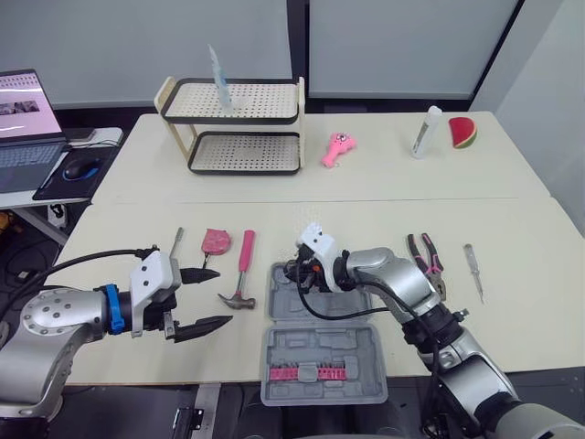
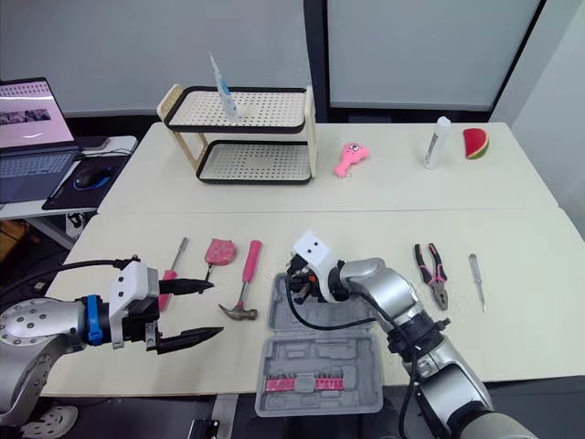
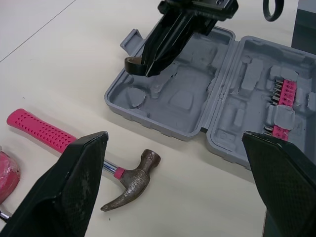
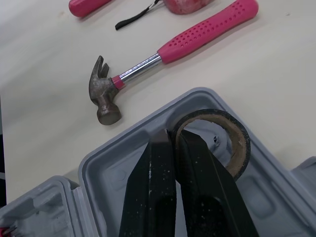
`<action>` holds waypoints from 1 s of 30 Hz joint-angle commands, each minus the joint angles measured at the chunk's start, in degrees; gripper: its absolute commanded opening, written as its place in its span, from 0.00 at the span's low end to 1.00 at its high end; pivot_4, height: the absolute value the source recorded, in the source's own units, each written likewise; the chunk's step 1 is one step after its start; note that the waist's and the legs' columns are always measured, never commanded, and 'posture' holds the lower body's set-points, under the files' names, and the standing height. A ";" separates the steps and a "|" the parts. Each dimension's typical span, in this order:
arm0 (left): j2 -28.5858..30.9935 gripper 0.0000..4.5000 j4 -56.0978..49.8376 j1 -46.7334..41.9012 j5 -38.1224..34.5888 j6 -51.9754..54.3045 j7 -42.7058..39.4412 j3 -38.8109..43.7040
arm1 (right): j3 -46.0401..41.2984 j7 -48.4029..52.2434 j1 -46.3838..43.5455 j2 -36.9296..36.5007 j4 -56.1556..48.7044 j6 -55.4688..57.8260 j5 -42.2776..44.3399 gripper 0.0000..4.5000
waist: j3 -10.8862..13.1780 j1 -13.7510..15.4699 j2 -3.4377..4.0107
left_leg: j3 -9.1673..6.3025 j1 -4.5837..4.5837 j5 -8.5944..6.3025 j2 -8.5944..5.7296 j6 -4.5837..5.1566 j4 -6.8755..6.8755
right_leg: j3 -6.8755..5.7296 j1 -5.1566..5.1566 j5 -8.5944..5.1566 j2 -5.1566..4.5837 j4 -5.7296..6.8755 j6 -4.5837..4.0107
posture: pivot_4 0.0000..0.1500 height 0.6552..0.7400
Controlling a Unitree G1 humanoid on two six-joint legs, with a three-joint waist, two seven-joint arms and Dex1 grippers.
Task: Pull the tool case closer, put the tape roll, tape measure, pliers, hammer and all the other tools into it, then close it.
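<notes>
The grey tool case [image 1: 274, 366] lies open at the table's front centre, with a pink bit strip [image 1: 311, 372] in its near half. My right gripper [image 4: 173, 134] is shut on the dark tape roll [image 4: 237, 143] and holds it over the case's far half. To the left of the case, my left gripper [image 1: 226, 295] stands open beside the pink-handled hammer [image 1: 242, 270]. A pink tape measure [image 1: 217, 240] and a screwdriver [image 2: 174, 261] lie beyond the left gripper. Right of the case are the pliers [image 1: 426, 256] and a second screwdriver [image 1: 473, 270].
A two-tier rack [image 1: 238, 123] stands at the back of the table, with a pink toy [image 1: 336, 148], a white bottle [image 1: 425, 133] and a watermelon slice [image 1: 462, 133] to its right. A laptop [image 1: 23, 119] and mouse [image 1: 80, 169] sit on a side desk at far left.
</notes>
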 commanded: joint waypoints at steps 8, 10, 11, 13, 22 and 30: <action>1.93 1.00 -3.42 2.76 -2.11 0.14 -2.44 2.90 | 1.74 -0.38 -3.76 3.58 5.71 -5.73 -1.22 0.00 | 0.00 -0.69 0.00 | 0.00 -0.01 0.00 0.02 -0.01 -0.01 | 0.00 -0.21 0.00 0.01 0.15 0.00 | 1.00 0.95; 1.85 1.00 -3.75 2.99 -2.13 0.26 -2.32 3.07 | 1.95 -0.30 -3.84 3.76 6.33 -6.13 -1.41 0.00 | 0.00 -0.70 0.00 | 0.02 -0.05 0.01 0.02 -0.01 -0.01 | 0.01 -0.47 0.00 0.01 0.23 0.00 | 1.00 0.95; 1.80 1.00 -3.97 3.07 -2.14 0.38 -2.25 3.11 | 1.98 -0.31 -3.86 3.89 6.66 -6.31 -1.48 0.00 | 0.00 -0.70 0.00 | 0.03 -0.08 0.02 0.02 -0.03 0.00 | 0.01 -0.55 0.00 0.01 0.33 0.00 | 1.00 0.95; 1.74 1.00 -4.39 3.10 -2.18 0.70 -2.02 3.08 | 2.10 -0.29 -3.96 4.09 7.30 -6.72 -1.66 0.00 | 0.00 -0.72 0.00 | 0.04 -0.10 0.02 0.02 -0.04 0.00 | 0.02 -0.56 0.00 0.00 0.38 0.00 | 1.00 0.95; 1.79 1.00 -5.12 2.13 -2.20 1.96 -0.99 2.70 | 1.55 0.04 -3.92 4.53 7.34 -7.76 -1.94 0.14 | 0.00 -0.86 0.00 | 0.05 -0.25 0.09 0.02 -0.16 0.00 | 0.02 -0.57 0.00 0.03 0.44 0.00 | 1.00 0.95; 1.87 1.00 -4.37 1.52 -2.01 2.39 -1.02 2.95 | 1.03 4.28 -2.52 1.62 2.34 -10.17 -0.25 0.28 | 0.00 -0.84 0.00 | 0.04 -0.31 0.10 0.03 -0.17 0.00 | 0.01 -0.60 0.00 0.08 0.44 0.00 | 1.00 0.95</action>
